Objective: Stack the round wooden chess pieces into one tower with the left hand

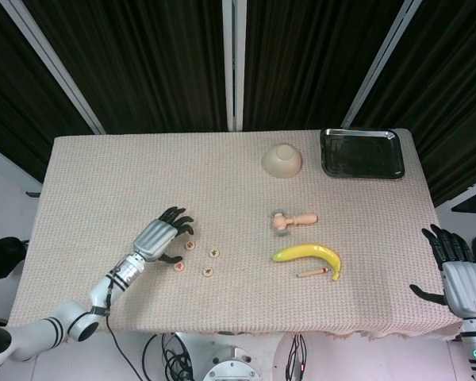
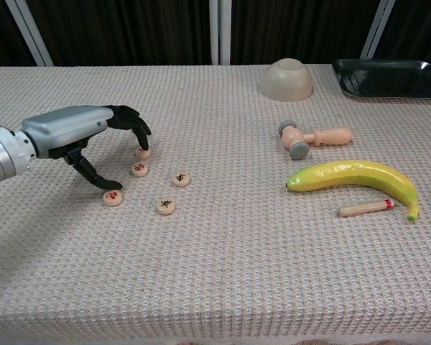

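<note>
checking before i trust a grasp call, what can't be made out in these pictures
- Whether the left hand touches the far chess piece: chest view, fingertips cover it; head view too small.
- Characters on the chess pieces: too small in both views.
- Right hand: head view only, at the table's edge; absent from the chest view.
- Tray: chest view, right edge crops it.

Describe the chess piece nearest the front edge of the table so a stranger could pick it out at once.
Start at the left hand over the left part of the table, where five round wooden chess pieces lie scattered. The front piece lies flat on the cloth, right of the piece by the thumb. It alone sits closest to the table's front edge, with a dark mark on top.
</note>
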Controlling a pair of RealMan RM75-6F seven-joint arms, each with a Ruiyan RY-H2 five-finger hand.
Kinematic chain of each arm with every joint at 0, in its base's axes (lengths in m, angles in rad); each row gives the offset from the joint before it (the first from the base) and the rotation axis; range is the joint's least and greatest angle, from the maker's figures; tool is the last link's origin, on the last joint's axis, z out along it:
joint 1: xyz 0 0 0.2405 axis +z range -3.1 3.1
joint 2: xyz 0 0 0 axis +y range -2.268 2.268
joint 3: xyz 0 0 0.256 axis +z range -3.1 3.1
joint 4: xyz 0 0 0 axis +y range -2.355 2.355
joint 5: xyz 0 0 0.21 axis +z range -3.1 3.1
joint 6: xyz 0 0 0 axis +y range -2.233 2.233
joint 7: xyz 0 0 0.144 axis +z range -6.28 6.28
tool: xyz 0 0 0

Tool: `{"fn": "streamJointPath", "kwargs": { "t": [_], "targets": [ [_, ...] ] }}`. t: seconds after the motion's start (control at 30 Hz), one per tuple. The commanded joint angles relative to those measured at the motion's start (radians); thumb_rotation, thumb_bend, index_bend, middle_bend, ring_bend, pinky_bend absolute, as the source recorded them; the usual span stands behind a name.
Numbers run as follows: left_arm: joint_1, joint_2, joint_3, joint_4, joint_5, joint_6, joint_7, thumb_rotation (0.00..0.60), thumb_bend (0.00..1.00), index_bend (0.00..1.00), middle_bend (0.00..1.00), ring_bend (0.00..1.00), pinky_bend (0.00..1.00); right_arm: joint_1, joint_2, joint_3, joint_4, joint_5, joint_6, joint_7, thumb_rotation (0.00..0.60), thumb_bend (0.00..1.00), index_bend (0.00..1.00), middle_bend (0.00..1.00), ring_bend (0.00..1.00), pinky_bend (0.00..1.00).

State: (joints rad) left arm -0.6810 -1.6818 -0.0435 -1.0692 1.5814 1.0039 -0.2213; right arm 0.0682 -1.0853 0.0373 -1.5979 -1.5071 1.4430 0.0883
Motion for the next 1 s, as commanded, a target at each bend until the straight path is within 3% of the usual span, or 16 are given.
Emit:
{"fn": "streamJointPath", "kwargs": {
  "t": [0.03,0.37,0.67,1.0],
  "targets": [
    [-0.005,-0.024,0.011,0.038,0.009,0.01,-0.034,0.6,0.18,0.36,0.16,0.0,0.0,0.0,-0.001,-0.001,0.001,0.001,-0.001,0.0,0.6,0.0,0.0,0.0,0.0,0.0],
    [-0.017,-0.032,0.03,0.064,0.017,0.018,-0.082,0.6,0.21,0.39,0.15,0.0,0.0,0.006,-0.005,0.001,0.001,0.009,-0.015,-0.012,0.6,0.0,0.0,0.0,0.0,0.0],
    [-0.038,-0.039,0.03,0.076,0.011,0.002,-0.083,0.6,0.31,0.41,0.14,0.0,0.0,0.003,-0.006,-0.003,-0.008,0.007,-0.013,-0.027,0.6,0.0,0.0,0.0,0.0,0.0],
    [-0.038,-0.045,0.037,0.09,0.002,0.003,-0.082,0.6,0.32,0.45,0.14,0.0,0.0,0.0,-0.006,-0.008,-0.008,-0.007,-0.003,-0.028,0.6,0.0,0.0,0.0,0.0,0.0]
  ]
}}
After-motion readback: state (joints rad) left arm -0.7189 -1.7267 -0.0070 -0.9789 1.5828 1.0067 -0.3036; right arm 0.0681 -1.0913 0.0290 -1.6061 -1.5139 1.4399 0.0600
